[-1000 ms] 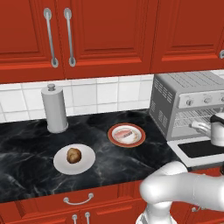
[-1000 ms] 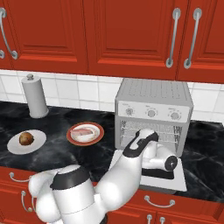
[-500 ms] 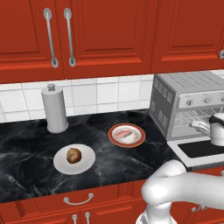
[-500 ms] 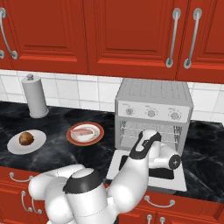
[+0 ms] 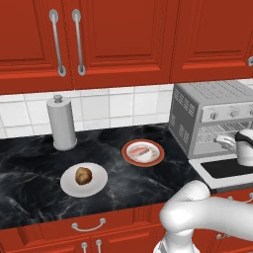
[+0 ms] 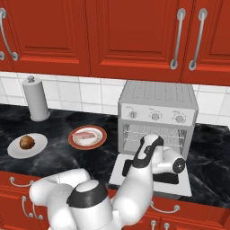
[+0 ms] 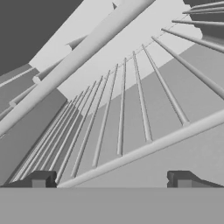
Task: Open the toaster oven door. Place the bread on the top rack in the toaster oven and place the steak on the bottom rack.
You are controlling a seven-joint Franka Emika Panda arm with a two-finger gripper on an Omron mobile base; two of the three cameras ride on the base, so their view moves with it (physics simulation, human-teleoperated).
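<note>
Red cabinets (image 5: pixel 99 39), white tiles (image 5: pixel 118 106), black marble counter (image 5: pixel 29 163)

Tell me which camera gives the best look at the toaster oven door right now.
The right base view: the toaster oven door lies folded flat, seen head-on, though the arm covers its middle. The left base view shows the door from the side, cut by the frame edge. The hand view shows rack bars close up.

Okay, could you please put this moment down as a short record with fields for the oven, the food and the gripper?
toaster oven: on the counter, right of the plates
toaster oven door: dropped open, lying flat
bread: on a white plate, outside the oven
steak: on a red-rimmed plate, outside the oven
racks: wire bars close in the hand view
gripper: open, empty, at the oven mouth
paper towel roll: upright by the backsplash
</note>
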